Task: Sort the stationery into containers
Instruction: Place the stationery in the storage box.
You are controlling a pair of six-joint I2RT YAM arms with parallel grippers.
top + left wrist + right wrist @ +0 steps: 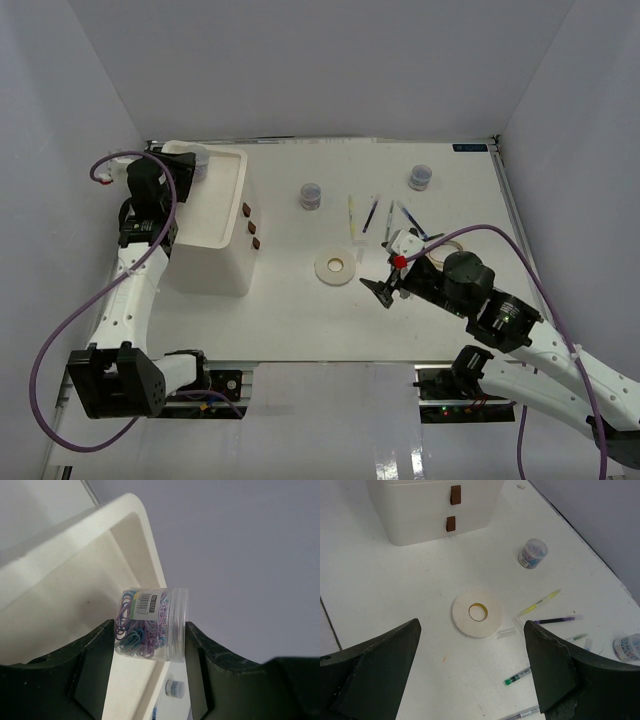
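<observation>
The left wrist view shows the left gripper [150, 627] jaws pinching a clear jar [148, 611] over the tray [131, 511]; the right gripper [385, 290], jaws spread, hangs near a tape ring [335, 267].

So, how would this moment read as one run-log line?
left tool shut on clip jar, at top tray rim | right tool open, empty, aimed at tape ring | two loose jars, pens on table

Three clear jars: the box-side jar [150, 625] at ten o'clock, the middle jar [312, 195] at twelve, the far jar [420, 177] at one. Two tape rings, the central ring [334, 267] and the half-hidden ring [450, 243] at three o'clock. At least five pens [538, 602] near two o'clock, and one white box [210, 262] with three brown knobs [251, 227].
</observation>
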